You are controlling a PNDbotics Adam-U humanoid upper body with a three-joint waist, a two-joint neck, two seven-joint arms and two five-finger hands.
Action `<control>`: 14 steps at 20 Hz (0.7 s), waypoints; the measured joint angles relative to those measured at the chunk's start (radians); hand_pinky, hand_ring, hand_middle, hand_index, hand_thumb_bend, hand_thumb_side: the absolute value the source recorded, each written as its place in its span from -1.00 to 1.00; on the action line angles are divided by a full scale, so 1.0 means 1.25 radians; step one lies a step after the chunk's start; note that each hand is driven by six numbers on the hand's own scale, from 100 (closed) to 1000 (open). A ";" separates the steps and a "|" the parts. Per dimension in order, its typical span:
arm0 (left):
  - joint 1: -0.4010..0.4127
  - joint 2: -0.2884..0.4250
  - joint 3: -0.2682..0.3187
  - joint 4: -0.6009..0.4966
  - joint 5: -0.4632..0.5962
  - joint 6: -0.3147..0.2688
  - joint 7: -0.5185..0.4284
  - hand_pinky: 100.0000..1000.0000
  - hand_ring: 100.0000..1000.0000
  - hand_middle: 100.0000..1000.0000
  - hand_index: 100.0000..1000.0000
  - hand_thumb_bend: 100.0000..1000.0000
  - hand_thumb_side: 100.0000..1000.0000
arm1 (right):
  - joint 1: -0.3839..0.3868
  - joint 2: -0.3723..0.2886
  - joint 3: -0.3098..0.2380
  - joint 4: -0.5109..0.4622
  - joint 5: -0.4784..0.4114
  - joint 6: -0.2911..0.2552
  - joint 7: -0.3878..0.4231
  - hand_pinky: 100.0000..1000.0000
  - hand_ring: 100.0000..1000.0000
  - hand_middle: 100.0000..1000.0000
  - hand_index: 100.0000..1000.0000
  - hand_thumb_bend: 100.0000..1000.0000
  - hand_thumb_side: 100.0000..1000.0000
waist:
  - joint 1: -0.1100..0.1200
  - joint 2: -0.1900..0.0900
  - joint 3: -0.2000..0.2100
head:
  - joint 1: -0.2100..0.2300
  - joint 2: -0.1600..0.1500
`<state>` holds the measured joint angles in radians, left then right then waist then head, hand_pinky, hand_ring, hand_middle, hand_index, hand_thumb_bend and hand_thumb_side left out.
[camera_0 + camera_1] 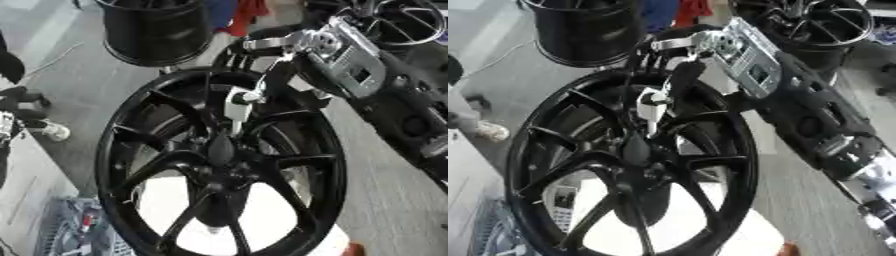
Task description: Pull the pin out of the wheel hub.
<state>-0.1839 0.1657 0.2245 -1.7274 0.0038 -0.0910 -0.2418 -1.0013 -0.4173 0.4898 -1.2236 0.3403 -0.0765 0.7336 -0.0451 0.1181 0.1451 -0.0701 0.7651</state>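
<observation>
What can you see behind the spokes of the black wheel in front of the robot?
Through the wheel gaps, a white surface shows. Lower left, a grey cluttered object appears. The right hand reaches over the pin; spokes and hub hide part of the rest.

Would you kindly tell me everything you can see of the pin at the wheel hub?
The pin is a pale, whitish piece with a broader top and a thin stem running down toward the dark centre of the wheel hub. It stands roughly upright above the hub, in front of the black spokes. The right hand, reaching in from the upper right, has its dark thumb at the pin's top. Whether the stem's tip still sits in the hub cannot be told.
</observation>
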 measured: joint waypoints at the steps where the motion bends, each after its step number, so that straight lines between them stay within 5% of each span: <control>1: 0.000 0.000 0.000 0.000 0.000 0.000 0.000 0.13 0.14 0.30 0.56 -1.00 0.23 | 0.000 0.000 0.000 0.000 0.000 -0.002 0.004 0.46 0.56 0.61 0.80 -0.52 -0.58 | 0.000 0.000 0.000 | 0.000 0.000; 14: 0.000 0.000 0.000 0.000 0.000 0.001 -0.005 0.13 0.14 0.30 0.57 -1.00 0.24 | 0.000 0.006 -0.001 0.002 -0.005 -0.008 0.041 0.38 0.49 0.56 0.78 -0.52 -0.59 | 0.000 0.000 -0.001 | 0.000 0.000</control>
<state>-0.1839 0.1657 0.2245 -1.7274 0.0038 -0.0896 -0.2477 -1.0016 -0.4095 0.4886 -1.2213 0.3346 -0.0862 0.7848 -0.0447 0.1181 0.1440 -0.0697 0.7651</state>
